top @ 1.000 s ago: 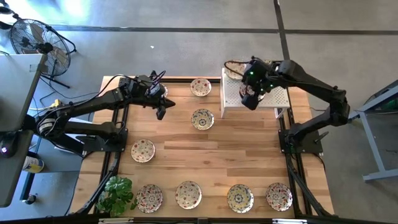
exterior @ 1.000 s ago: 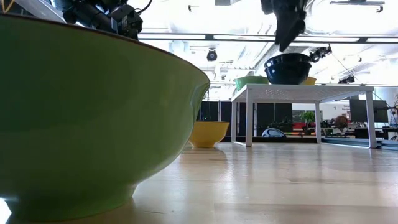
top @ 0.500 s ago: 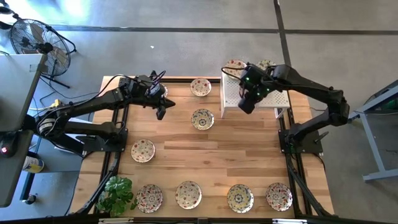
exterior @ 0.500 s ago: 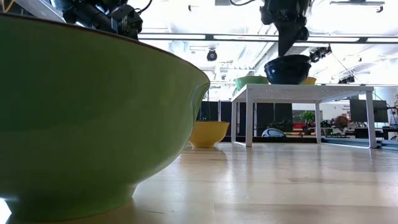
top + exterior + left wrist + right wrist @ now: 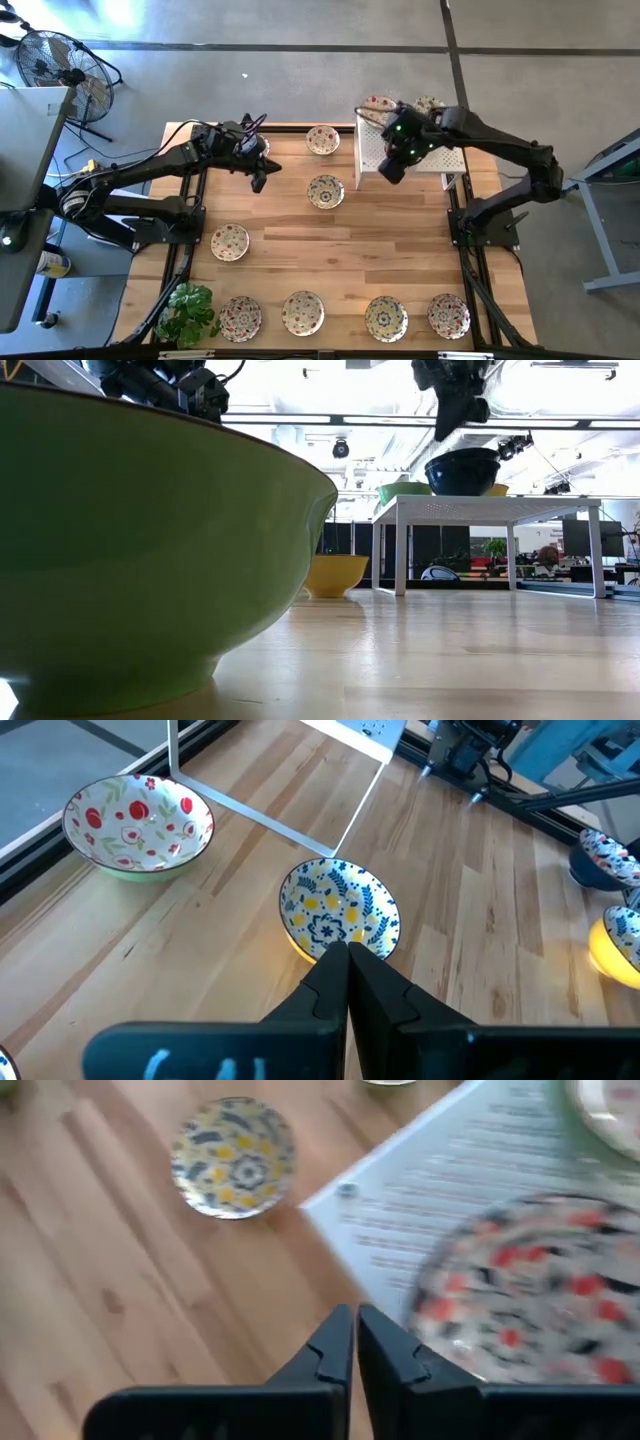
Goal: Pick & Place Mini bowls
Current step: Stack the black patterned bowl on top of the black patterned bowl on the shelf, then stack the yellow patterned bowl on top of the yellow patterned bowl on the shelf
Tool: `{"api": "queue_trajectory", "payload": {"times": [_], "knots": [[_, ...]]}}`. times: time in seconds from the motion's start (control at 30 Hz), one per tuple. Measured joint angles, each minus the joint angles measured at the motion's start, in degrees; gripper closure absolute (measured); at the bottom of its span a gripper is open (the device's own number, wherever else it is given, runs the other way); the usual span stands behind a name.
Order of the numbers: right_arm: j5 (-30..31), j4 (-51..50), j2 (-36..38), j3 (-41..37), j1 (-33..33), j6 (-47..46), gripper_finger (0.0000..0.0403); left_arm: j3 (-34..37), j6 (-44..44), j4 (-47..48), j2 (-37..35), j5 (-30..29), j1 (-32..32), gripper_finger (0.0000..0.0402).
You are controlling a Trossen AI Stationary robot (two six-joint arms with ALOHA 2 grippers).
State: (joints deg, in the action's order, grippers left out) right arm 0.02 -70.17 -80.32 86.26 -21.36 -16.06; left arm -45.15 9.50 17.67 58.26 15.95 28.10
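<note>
Wooden table (image 5: 300, 250), mini bowls (image 5: 325, 191), right gripper (image 5: 392, 172) probably empty above stand (image 5: 372, 150)

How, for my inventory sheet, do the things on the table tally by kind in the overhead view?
White stand: 1
Mini bowls on the wood: 8
Mini bowls showing on the stand: 2
Potted plant: 1
Total: 12

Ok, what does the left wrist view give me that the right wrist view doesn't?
Only the left wrist view shows the red-patterned bowl on the wooden table and the left gripper, jaws shut and empty. Only the right wrist view shows a red-flecked bowl on the white perforated stand beside the shut, empty right gripper. Both show the blue-and-yellow bowl on the table.
</note>
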Motion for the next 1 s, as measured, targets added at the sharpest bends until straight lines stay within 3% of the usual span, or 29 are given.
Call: {"api": "queue_trajectory", "payload": {"times": [0.17, 0.47, 0.8, 1.0], "knots": [[3.6, 0.9, -3.5, -1.1, 2.9, -4.3, 0.0401, 0.0, 0.0, 0.1, 0.0, 0.0, 0.0, 0.0401], [8.1, -1.4, -6.0, -1.0, 0.6, -9.7, 0.0402, 0.0, 0.0, 0.5, 0.0, 0.1, 0.0, 0.0401], [9.8, -3.4, -6.0, -1.0, -3.0, -8.2, 0.0401, 0.0, 0.0, 0.5, 0.0, 0.1, 0.0, 0.0401], [7.4, -2.1, -5.6, -1.0, -2.8, -6.5, 0.0402, 0.0, 0.0, 0.5, 0.0, 0.1, 0.0, 0.0401]]}}
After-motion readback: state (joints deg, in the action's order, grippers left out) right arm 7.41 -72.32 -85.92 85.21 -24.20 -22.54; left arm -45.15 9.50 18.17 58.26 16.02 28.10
